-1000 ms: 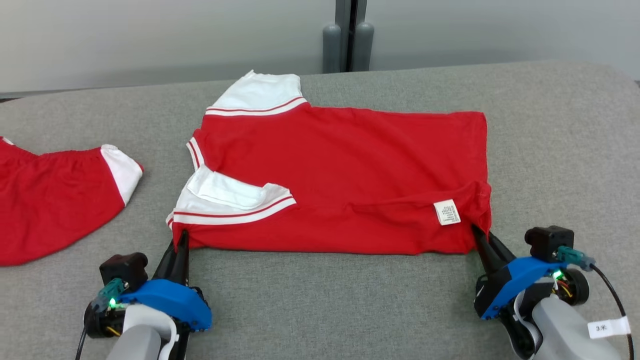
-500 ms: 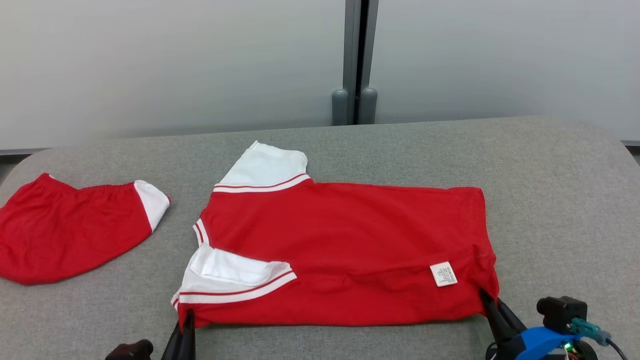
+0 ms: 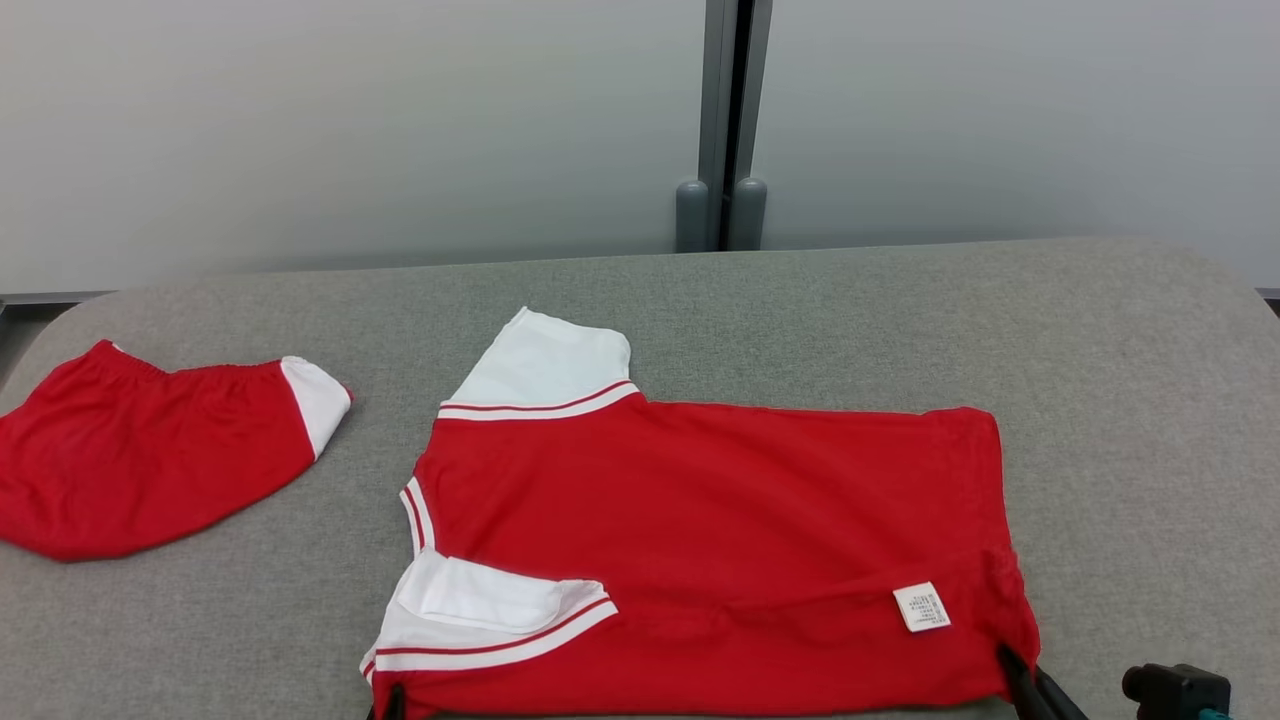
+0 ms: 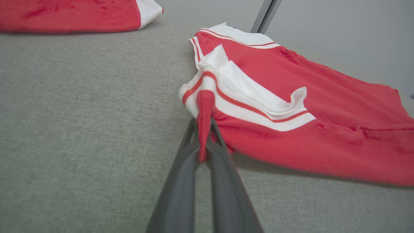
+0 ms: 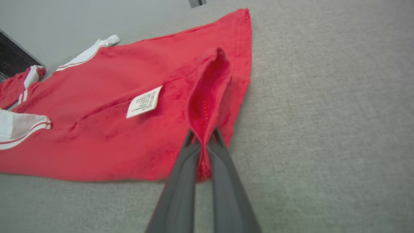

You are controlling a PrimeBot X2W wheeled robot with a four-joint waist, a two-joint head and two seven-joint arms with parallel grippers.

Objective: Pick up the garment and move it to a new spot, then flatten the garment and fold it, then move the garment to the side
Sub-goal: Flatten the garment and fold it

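Left gripper (image 4: 203, 129) and right gripper (image 5: 203, 137) each pinch a shirt (image 3: 700, 520) corner; lift both evenly, with the edge between them taut.

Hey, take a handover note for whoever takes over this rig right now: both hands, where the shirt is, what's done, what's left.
Hands: the left hand is shut on the red shirt at its near corner, by the sleeve. The right hand is shut on the near hem corner, close to the white label.
Things: the shirt is spread on the grey table, with its near sleeve doubled over onto the body and its far sleeve out flat. The other red garment lies apart, to the left.
Done: the shirt is laid out, mostly flat.
Left: smooth the near sleeve and the hem wrinkle, fold the shirt, then move it aside.
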